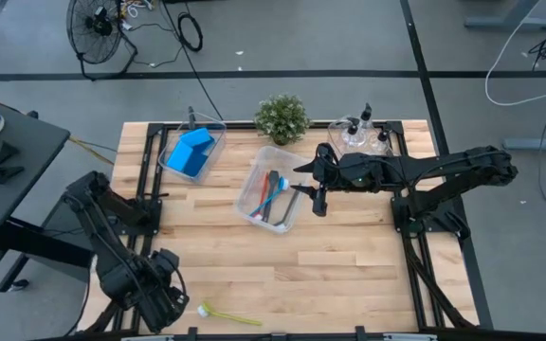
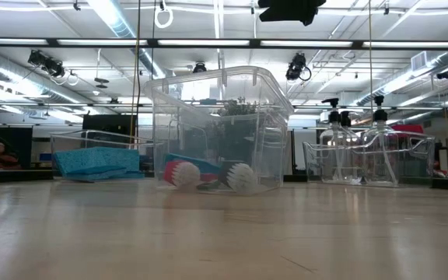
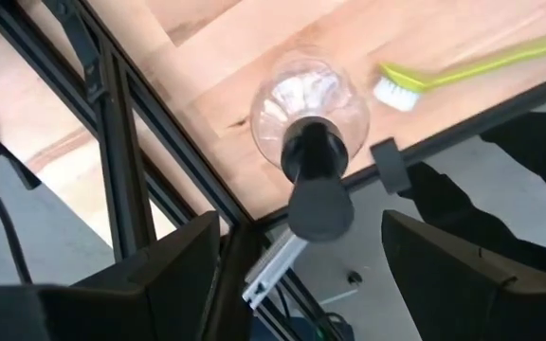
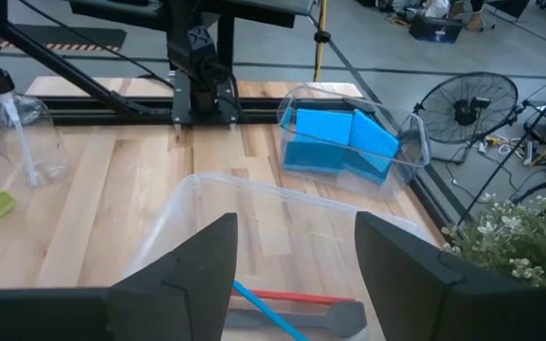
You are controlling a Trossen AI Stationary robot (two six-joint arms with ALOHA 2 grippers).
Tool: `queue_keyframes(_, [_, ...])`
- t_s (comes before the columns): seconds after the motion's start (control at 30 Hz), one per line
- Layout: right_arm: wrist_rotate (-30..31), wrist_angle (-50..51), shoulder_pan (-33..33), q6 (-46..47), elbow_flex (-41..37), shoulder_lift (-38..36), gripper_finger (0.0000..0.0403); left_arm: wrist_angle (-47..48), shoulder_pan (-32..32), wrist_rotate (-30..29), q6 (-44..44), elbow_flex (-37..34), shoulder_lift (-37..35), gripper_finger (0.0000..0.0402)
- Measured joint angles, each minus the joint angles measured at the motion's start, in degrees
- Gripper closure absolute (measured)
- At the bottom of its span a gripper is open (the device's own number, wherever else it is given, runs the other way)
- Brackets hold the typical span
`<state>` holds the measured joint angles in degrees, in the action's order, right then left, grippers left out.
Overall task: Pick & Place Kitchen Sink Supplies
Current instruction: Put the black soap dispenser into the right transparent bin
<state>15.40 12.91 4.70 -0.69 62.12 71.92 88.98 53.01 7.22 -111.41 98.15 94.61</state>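
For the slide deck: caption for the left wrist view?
Open left gripper above a clear pump bottle beside a yellow-green brush.

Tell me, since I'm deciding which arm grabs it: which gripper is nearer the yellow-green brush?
Left. The left gripper hovers beside the yellow-green brush at the table's near edge; the right gripper is far off, over the middle bin.

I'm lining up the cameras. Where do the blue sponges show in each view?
High view: blue sponges at upper left, in a clear bin, left of the potted plant.
Low view: at left, in their bin.
Left wrist view: not in it.
Right wrist view: upper middle, in their bin.
Shared landmark: the potted plant, in all but the left wrist view.
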Motion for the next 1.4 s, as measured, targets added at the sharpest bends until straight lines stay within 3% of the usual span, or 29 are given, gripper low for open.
queue_keyframes(0.43, [0.11, 0.08, -0.01, -1.94, 0.01, 0.0, 0.0187, -1.93, -0.07, -0.9, 0.21, -5.61, 0.0, 0.0106])
queue_keyframes(0.9, [0.13, 0.08, -0.39, -1.92, 0.0, 0.0, 0.0187, -7.28, -1.47, -2.29, 1.87, -5.71, -0.02, 0.0106])
queue_keyframes(1.13, [0.15, 0.08, -1.04, -1.84, -0.01, 0.0, 0.0187, -9.93, -1.46, -2.99, 8.65, -5.71, -0.02, 0.0106])
queue_keyframes(1.4, [0.13, 0.08, -1.04, -2.64, 0.0, 0.0, 0.0187, -15.25, -1.46, -3.15, 10.09, -5.69, -0.05, 0.0106])
